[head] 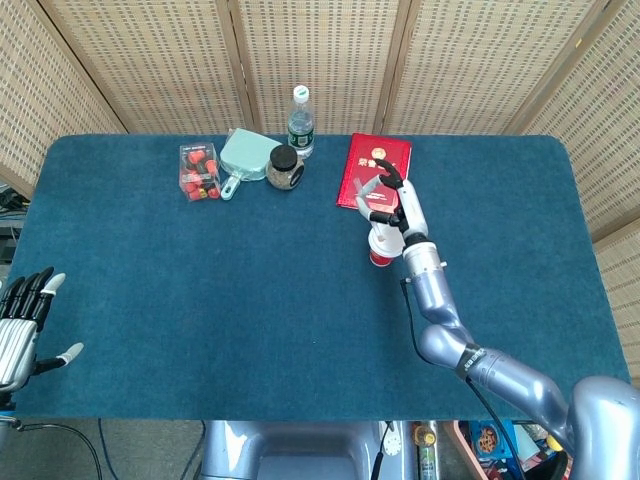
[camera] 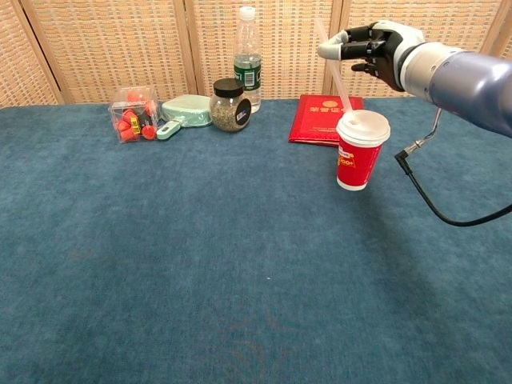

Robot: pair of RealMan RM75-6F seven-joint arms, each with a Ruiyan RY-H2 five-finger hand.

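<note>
A red paper cup (camera: 358, 160) with a white lid stands on the blue cloth, right of centre and in front of a red booklet (camera: 322, 118). A pale straw (camera: 334, 76) leans up and to the left out of the lid. My right hand (camera: 370, 50) hovers above the cup and pinches the straw near its top between thumb and a finger. From the head view the right hand (head: 392, 205) covers only a little of the cup (head: 379, 256). My left hand (head: 22, 325) hangs off the table's near left edge, its fingers spread and holding nothing.
Along the back edge stand a water bottle (camera: 248, 60), a dark-lidded jar (camera: 230, 105), a mint green dustpan (camera: 188, 109) and a clear box of red pieces (camera: 134, 113). A black cable (camera: 432, 204) droops from my right arm beside the cup.
</note>
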